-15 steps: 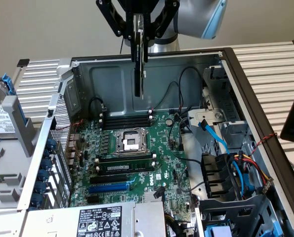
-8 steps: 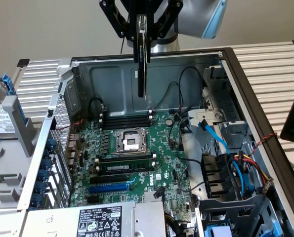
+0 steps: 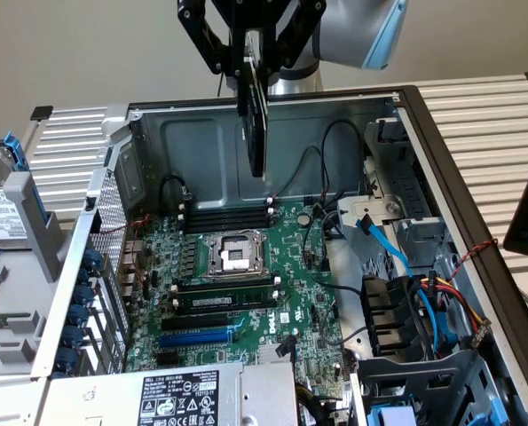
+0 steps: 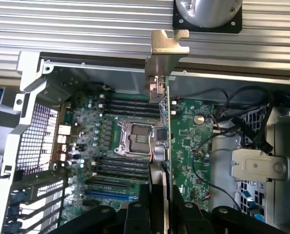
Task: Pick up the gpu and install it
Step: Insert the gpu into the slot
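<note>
Exterior view: green gpu card with black fan shroud (image 3: 256, 115) is clamped in black gripper (image 3: 253, 64) at twelve o'clock above green motherboard (image 3: 246, 284); transport step judged in hand, card not yet seated.

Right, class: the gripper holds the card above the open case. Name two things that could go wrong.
The black gripper pinches the green, silver-bracketed gpu by one end, so it might tilt or slip.
Loose black cables loop over the large green motherboard; the card could snag them while descending.
</note>
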